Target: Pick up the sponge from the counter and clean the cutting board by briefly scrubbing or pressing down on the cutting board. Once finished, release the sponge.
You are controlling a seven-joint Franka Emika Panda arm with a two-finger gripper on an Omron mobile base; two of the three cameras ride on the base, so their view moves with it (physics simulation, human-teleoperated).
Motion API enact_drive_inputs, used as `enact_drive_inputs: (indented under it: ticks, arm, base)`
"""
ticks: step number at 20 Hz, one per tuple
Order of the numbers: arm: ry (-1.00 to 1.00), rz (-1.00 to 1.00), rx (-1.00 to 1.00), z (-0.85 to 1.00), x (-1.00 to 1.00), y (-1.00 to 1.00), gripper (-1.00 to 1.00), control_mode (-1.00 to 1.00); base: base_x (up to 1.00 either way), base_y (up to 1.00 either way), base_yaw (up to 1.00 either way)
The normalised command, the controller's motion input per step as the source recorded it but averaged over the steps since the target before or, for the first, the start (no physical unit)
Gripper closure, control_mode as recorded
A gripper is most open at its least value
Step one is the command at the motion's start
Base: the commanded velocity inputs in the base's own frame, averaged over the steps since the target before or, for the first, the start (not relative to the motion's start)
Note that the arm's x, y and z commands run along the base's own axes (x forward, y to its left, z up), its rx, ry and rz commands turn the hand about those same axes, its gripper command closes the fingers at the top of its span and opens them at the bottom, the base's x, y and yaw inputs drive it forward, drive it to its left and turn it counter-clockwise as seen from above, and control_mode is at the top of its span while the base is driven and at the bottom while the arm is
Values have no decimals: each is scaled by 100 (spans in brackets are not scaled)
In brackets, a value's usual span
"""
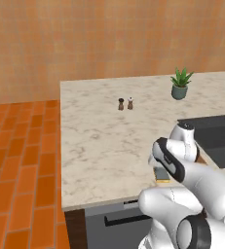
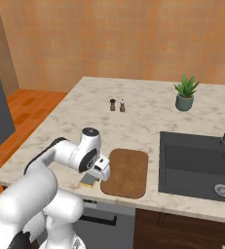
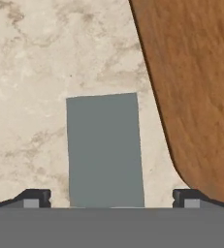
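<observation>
Hand view: fingers apart, sponge beside cutting board.

In the right base view, a brown wooden cutting board with rounded corners lies flat on the beige-white marbled stone desk. Just to the left of the board is the small rectangular sponge, grey-green above and yellow below. The white robot arm with dark joints reaches to the left edge of the board. To the right of the board is a dark sink basin; beyond the board stand two small brown shakers.
</observation>
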Motion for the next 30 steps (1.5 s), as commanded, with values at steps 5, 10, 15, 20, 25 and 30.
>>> enact_drive_inputs:
  ticks: [5,10,15,20,25,30]
  arm:
    - [1,6,0,-37,0,8,-100,-100]
    - [0,1,-4,-28,0,21,-100,-100]
    - [0,0,-5,-29,0,20,-100,-100]
    - [0,0,-1,-34,-1,6,-100,-100]
    - [-1,1,0,-40,-4,0,-100,-100]
    - [0,11,-3,-46,-5,23,100,-100]
  base:
    - [0,0,0]
    - [0,0,0]
    - [0,0,0]
    - [0,0,0]
    - [0,0,0]
    - [0,0,0]
